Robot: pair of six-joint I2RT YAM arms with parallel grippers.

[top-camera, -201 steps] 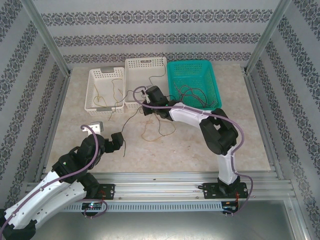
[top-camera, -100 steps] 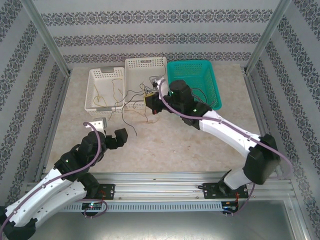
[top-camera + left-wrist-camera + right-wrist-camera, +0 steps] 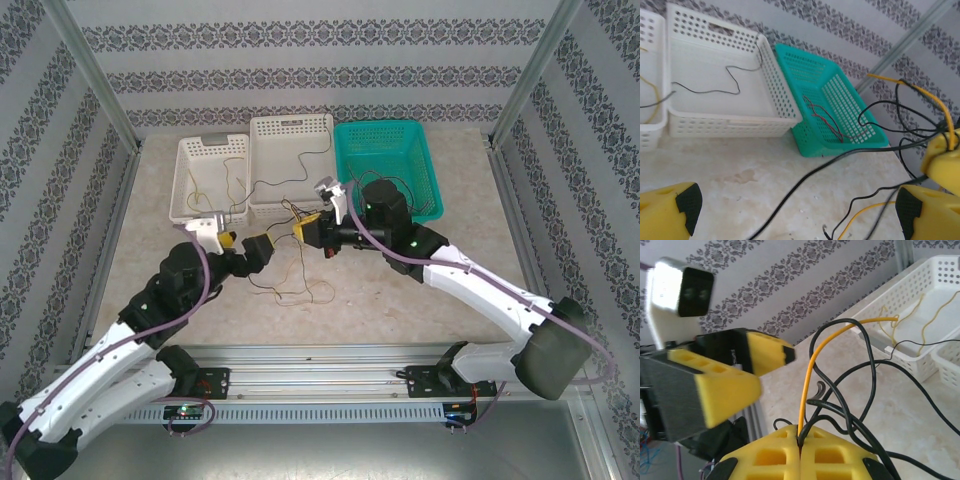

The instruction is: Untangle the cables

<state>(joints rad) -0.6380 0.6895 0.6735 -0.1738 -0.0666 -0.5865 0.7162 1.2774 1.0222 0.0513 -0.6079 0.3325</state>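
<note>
The right gripper (image 3: 800,439) is seen pressed together on a bunch of cables (image 3: 842,385). An orange wire (image 3: 807,390) and several black ones are pinched between its yellow fingers and are carried up from them in loops. In the top view the bunch is held above the table (image 3: 380,300), in front of the middle basket (image 3: 290,122). Thin strands are hung from the bunch down to the tabletop, where a loose loop is laid.

The left gripper (image 3: 796,207) is spread wide, with nothing clamped between its fingers. It is placed just beside the right gripper, to its left and facing it. Black and orange strands are seen passing in front of it.

More wires are found in the baskets:
- Yellow ones are laid in the left basket (image 3: 180,185).
- A thin dark one is trailed across the floor of the middle basket.
- Reddish-brown ones are gathered in the teal basket (image 3: 385,125), which is set against the right side of the middle one
</note>
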